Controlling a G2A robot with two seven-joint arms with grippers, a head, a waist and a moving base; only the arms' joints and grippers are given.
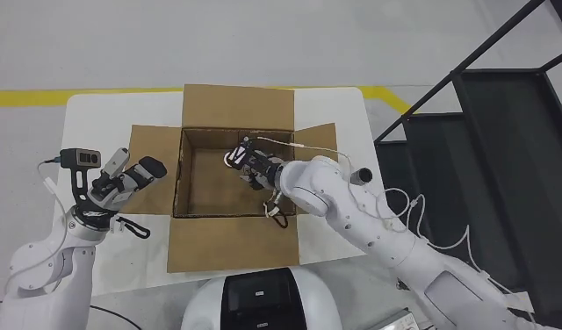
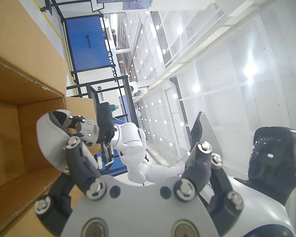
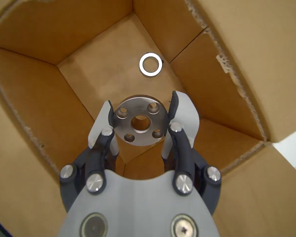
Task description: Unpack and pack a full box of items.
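I see the white bench [image 1: 97, 124] carrying the open cardboard box [image 1: 237, 109], with my left pincer [image 2: 128, 129] spread wide and empty beside the box's left flap. My right pincer [image 3: 141, 104] is down inside the box, clamped on a round steel flange [image 3: 143, 136]. A small metal ring [image 3: 141, 64] lies on the box floor near the middle of a wall.

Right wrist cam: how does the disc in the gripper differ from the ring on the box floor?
The disc has a centre bore plus four smaller holes; the ring is a plain band around one opening. The disc is clamped in the right gripper; the ring lies loose and flat on the box floor. The disc looks duller grey, the ring brighter. Both are round metal parts.
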